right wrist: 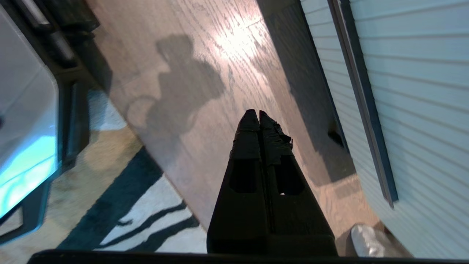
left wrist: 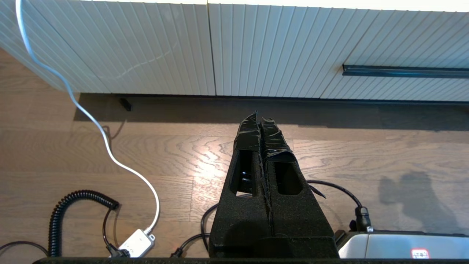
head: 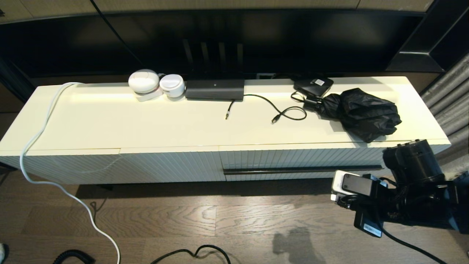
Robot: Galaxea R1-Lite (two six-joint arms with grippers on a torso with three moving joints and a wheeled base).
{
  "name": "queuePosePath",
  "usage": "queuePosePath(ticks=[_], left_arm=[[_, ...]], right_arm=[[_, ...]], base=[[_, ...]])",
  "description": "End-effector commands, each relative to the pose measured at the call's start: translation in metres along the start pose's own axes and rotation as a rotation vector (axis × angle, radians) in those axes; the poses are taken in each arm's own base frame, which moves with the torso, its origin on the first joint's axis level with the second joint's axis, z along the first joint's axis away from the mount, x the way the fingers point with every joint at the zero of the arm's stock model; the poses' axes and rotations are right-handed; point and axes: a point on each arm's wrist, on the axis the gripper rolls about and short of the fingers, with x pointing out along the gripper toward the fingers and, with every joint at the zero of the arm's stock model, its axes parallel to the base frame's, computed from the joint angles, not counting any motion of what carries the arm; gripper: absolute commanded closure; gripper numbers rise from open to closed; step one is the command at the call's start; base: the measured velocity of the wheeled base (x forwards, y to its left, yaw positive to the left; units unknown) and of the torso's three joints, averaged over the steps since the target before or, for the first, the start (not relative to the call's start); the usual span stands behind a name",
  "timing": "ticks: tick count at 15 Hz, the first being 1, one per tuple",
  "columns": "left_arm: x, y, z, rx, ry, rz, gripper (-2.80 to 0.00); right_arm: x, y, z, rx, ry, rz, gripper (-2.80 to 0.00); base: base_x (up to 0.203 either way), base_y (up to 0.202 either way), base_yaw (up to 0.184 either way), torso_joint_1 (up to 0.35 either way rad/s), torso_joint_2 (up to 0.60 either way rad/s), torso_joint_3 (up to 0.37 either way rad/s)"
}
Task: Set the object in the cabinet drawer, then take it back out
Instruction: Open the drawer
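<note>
No readable writing anywhere; the white label on the small black box (head: 313, 85) at the cabinet top's back edge is too small to make out. Cabinet drawer (head: 304, 161) is closed, flush in the right half of the cabinet front, long axis running along the front edge, its black bar handle (head: 302, 170) horizontal. A ribbed panel (head: 168, 167) without a handle sits to its left.

On the cabinet top (head: 146, 124): two white round devices (head: 155, 85) and a black flat box (head: 214, 90) at the back edge, a loose black cable (head: 282, 112) mid-top, a crumpled black folded umbrella (head: 361, 112) near the right front corner, directly above the drawer. A white cable (head: 44, 146) hangs off the left end to the floor.

Right gripper (right wrist: 254, 115) is low beside the drawer's right end, fingers pressed together, holding nothing. Left gripper (left wrist: 258, 117) hovers over the wood floor before the cabinet, jaws closed and empty.
</note>
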Motion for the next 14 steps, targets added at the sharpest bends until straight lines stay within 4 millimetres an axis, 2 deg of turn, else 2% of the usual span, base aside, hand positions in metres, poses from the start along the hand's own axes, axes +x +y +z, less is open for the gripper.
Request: queuePosePath(ticks=[1, 3, 11, 12, 14], left_arm=[[0.0, 0.0, 0.0, -0.001, 0.001, 0.001, 0.0], [0.0, 0.0, 0.0, -0.001, 0.001, -0.001, 0.0], [0.0, 0.0, 0.0, -0.001, 0.001, 0.0, 0.0], [0.0, 0.0, 0.0, -0.001, 0.001, -0.002, 0.0], [0.0, 0.0, 0.0, -0.001, 0.001, -0.001, 0.0]], right_arm=[[0.035, 0.005, -0.007, -0.014, 0.021, 0.018, 0.0], [0.057, 0.0, -0.008, -0.069, -0.028, -0.051, 0.0], [0.101, -0.01, -0.012, -0.2, -0.085, -0.164, 0.0], [0.104, -0.011, -0.013, -0.21, -0.089, -0.175, -2.8], [0.108, -0.009, -0.017, -0.229, -0.088, -0.177, -2.8]], base=[[0.0, 0.0, 0.0, 0.0, 0.0, 0.0], [0.0, 0.0, 0.0, 0.0, 0.0, 0.0], [0.0, 0.0, 0.0, 0.0, 0.0, 0.0], [0.0, 0.0, 0.0, 0.0, 0.0, 0.0], [0.0, 0.0, 0.0, 0.0, 0.0, 0.0]])
